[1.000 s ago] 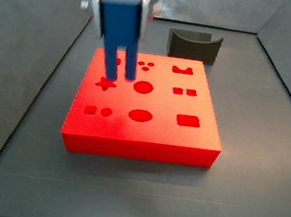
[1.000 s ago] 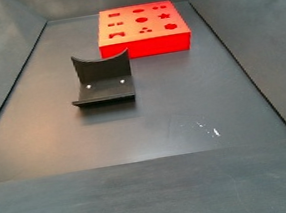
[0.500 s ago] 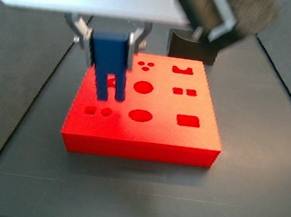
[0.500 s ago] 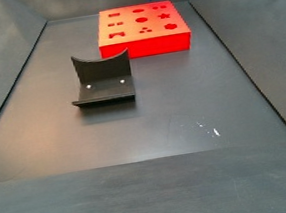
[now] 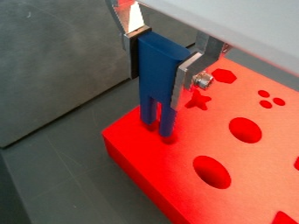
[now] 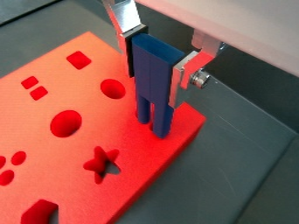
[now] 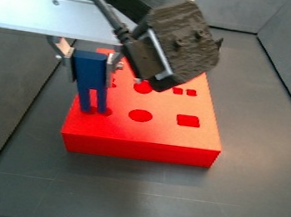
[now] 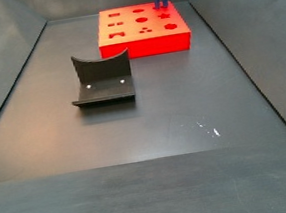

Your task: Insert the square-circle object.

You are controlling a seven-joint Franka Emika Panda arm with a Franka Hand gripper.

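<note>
Dark grey floor (image 8: 149, 128) with sloped walls surrounds the work area. Well away from the gripper, the fixture (image 8: 102, 80) stands on the floor. The red block (image 7: 144, 120) lies directly beneath the gripper (image 5: 162, 54), which is clenched on the blue piece (image 5: 156, 80); silver fingers (image 6: 187, 72) press both sides of its body. The piece hangs upright below the fingers, prongs down, tips at or just above the block's top near one corner; contact cannot be confirmed. Judged risk: if the prongs sit offset from the square and circle holes, pressing down would jam them on the surface, tilt the piece in the grasp, or shift the block.
</note>
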